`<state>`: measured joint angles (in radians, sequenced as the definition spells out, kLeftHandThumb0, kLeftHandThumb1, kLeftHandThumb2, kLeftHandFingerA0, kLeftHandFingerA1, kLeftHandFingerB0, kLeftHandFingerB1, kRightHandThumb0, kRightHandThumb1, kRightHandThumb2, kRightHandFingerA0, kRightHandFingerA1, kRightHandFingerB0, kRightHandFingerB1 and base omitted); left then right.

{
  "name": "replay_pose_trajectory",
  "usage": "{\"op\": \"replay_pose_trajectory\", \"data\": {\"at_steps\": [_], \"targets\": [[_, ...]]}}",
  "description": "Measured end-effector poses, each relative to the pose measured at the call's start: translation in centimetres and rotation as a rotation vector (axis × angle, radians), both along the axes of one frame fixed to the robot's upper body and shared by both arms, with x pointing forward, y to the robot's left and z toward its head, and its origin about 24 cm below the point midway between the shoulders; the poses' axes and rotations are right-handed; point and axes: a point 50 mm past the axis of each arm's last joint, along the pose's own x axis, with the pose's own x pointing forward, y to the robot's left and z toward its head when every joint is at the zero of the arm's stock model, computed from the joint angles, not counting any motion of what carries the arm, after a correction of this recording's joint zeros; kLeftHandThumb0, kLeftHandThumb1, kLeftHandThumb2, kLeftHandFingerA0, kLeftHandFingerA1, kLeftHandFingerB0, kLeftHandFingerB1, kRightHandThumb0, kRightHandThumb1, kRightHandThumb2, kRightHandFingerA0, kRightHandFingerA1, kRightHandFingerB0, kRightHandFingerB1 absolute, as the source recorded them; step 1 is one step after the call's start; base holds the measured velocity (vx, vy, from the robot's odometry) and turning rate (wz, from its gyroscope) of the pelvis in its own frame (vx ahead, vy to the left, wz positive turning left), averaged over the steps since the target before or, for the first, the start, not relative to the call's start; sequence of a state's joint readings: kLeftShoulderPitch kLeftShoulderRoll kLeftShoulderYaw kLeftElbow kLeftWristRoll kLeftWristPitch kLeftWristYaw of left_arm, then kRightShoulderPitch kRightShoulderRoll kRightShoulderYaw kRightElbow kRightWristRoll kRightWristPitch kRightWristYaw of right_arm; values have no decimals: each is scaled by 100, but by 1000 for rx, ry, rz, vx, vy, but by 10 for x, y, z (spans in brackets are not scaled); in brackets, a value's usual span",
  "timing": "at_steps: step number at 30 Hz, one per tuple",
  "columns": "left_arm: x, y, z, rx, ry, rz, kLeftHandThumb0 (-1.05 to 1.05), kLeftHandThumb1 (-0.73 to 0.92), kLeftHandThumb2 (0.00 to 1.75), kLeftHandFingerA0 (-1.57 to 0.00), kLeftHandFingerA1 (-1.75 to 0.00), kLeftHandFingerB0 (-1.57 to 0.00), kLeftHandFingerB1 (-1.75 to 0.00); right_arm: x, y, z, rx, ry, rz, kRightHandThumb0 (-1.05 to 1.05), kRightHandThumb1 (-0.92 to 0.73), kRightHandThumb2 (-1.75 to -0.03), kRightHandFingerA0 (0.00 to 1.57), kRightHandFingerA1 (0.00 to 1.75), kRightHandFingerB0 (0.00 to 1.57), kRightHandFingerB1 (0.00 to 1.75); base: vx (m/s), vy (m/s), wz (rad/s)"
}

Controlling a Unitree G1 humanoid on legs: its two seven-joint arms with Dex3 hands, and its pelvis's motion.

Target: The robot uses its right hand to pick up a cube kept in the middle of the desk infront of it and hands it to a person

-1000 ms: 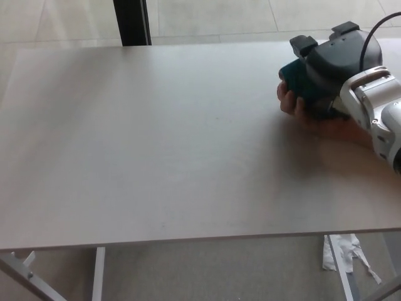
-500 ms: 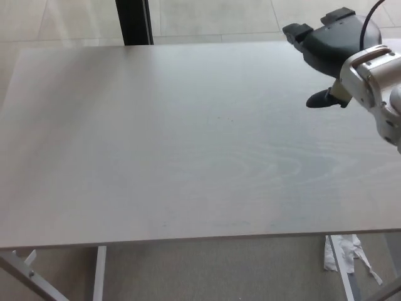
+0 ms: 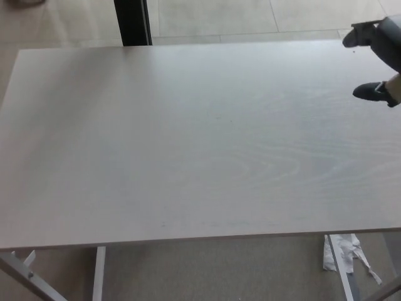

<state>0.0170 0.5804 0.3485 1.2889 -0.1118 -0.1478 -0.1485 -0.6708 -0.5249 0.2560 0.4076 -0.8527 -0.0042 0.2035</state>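
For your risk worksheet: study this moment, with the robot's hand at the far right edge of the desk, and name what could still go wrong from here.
1. The right hand sits open at the picture's edge, close above the desk; pulling back low, its fingers might clip the desk surface.
2. No cube and no person show here, so whether the handover was secure cannot be checked from this view.
3. Crumpled paper lies on the floor under the desk, a possible trip hazard nearby.

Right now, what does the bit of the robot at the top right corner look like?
Only a sliver shows: the right robot hand, at the picture's edge. It is matte black to dark grey, with a rounded, smooth shell and thick, blunt fingers with rounded tips. A small pale patch shows at the wrist edge. No cable or marking is visible now, and the left one is out of sight.
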Motion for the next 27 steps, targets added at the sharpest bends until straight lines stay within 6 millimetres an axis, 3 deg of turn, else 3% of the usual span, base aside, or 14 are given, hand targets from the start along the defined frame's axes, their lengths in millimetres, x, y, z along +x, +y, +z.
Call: {"op": "replay_pose_trajectory", "data": {"at_steps": [6, 9, 10, 11, 14, 15, 16, 19, 20, 21, 22, 24, 26, 27], "targets": [[-1, 0, 0, -1, 3, 2, -69, 74, 63, -64, -42, -41, -34, -33, -48, -36, 90, 68, -138, -55, -64, -60, 80, 54, 63, 39, 0, 0, 0], [-2, 0, -1, -1, 7, 3, -68, 74, 63, -63, -42, -38, -34, -56, -77, -54, 113, 111, -235, -55, -60, -58, 79, 71, 67, 43, 0, 0, 0], [-3, 0, -1, -1, 8, 3, -68, 59, 95, -57, -57, -36, -49, -63, -86, -59, 119, 123, -267, -56, -58, -58, 81, 75, 68, 45, 0, 0, 0], [-3, 0, -1, -1, 9, 4, -69, 73, 63, -66, -42, -45, -35, -72, -96, -65, 125, 136, -305, -54, -56, -57, 91, 98, 69, 47, 0, 0, 0], [-4, 0, -1, -2, 12, 5, -70, 73, 64, -66, -42, -44, -35, -101, -126, -77, 136, 164, -417, -54, -56, -57, 93, 105, 70, 47, 0, 0, 0], [-5, 0, -1, -2, 13, 6, -70, 73, 64, -66, -42, -44, -35, -109, -134, -79, 136, 170, -450, -54, -56, -57, 93, 105, 70, 47, 0, 0, 0], [-5, 0, -1, -2, 14, 6, -68, 59, 94, -57, -57, -38, -50, -118, -143, -81, 134, 174, -484, -54, -56, -57, 95, 106, 70, 48, 0, 0, 0], [-7, 0, -1, -2, 17, 8, -69, 59, 95, -55, -57, -38, -49, -146, -168, -84, 124, 177, -587, -56, -55, -57, 99, 117, 76, 51, 0, 0, 0], [-8, 0, -2, -2, 20, 9, -69, 59, 96, -54, -56, -38, -49, -159, -178, -84, 118, 174, -632, -56, -55, -57, 99, 113, 76, 50, 0, 0, 0], [-8, 0, -2, -2, 21, 9, -69, 74, 63, -62, -41, -44, -35, -164, -182, -84, 115, 171, -650, -56, -56, -58, 98, 118, 75, 49, 0, 0, 0], [-9, 0, -2, -2, 23, 10, -71, 60, 96, -54, -56, -37, -49, -175, -190, -82, 110, 164, -687, -56, -57, -58, 100, 101, 75, 47, 0, 0, 0], [-10, 0, -2, -2, 26, 11, -71, 60, 96, -54, -56, -37, -49, -194, -205, -79, 98, 147, -759, -56, -57, -58, 100, 101, 75, 47, 0, 0, 0], [-12, 1, -2, -2, 30, 13, -72, 59, 96, -53, -56, -37, -49, -209, -216, -75, 90, 129, -814, -58, -58, -58, 97, 101, 74, 48, 0, 0, 0], [-13, 1, -2, -2, 32, 14, -70, 74, 63, -61, -42, -43, -34, -224, -227, -72, 81, 110, -868, -58, -58, -58, 96, 114, 75, 48, 0, 0, 0]]}}
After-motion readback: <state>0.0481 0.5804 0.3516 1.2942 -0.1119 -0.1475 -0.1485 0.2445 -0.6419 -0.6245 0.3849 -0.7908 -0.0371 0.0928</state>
